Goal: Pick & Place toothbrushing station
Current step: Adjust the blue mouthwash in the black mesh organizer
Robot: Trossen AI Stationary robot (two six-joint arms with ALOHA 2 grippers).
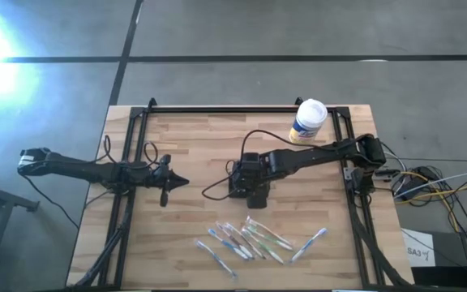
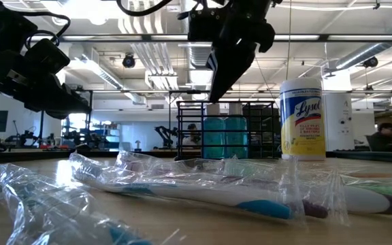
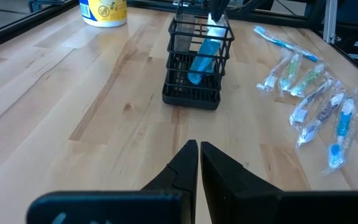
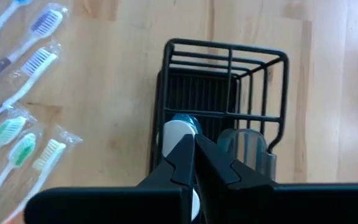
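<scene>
The station (image 1: 248, 180), a black wire holder, stands at the centre of the desk (image 1: 201, 146) in the high view. The right gripper (image 4: 194, 163) hangs directly above it, fingers closed, holding nothing. The left gripper (image 1: 182, 182), centre-left, points toward it, fingers nearly shut and empty.

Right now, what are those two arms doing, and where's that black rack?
Left gripper shut, idle at table's left. Right gripper shut, directly above the toothbrushing station mid-table, blue tube inside. Wrapped toothbrushes lie apart, nothing blocking.
</scene>
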